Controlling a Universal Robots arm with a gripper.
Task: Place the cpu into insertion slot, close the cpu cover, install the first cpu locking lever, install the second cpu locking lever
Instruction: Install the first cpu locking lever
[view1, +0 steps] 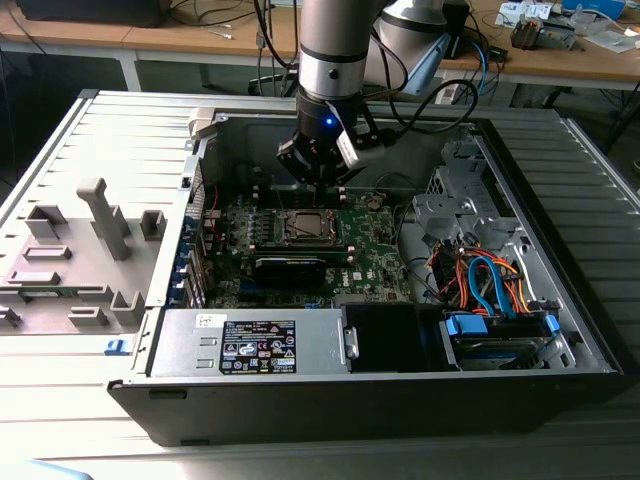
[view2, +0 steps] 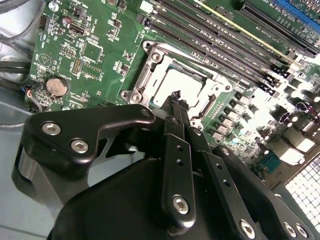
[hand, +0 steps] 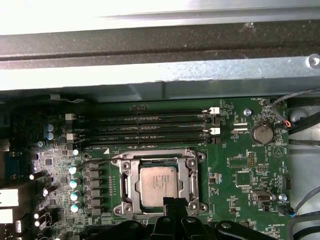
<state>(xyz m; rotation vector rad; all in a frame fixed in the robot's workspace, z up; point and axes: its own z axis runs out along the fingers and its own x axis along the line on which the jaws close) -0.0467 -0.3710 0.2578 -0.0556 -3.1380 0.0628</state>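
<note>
The cpu (hand: 159, 182) lies flat in the insertion slot (hand: 124, 186) on the green motherboard, its silver-grey top showing through the window of the cpu cover (hand: 192, 182), which lies down over it. In the second wrist view the cpu (view2: 172, 84) shows the same way inside the slot's metal rim (view2: 150, 65). My gripper (view2: 175, 97) hangs just above the socket's edge, black fingers (view2: 176, 150) closed together with nothing between them. A thin wire lever (hand: 95, 161) sticks out beside the socket. From the exterior view, the gripper (view1: 320, 178) is over the insertion slot (view1: 305, 226).
Memory slots (hand: 150, 127) run along both sides of the socket, and a coin battery (hand: 261, 132) sits nearby. A long black card (view1: 290, 266), a power supply (view1: 250, 345), and a drive with blue and orange cables (view1: 490, 285) fill the case. A grey fixture (view1: 95, 240) lies outside.
</note>
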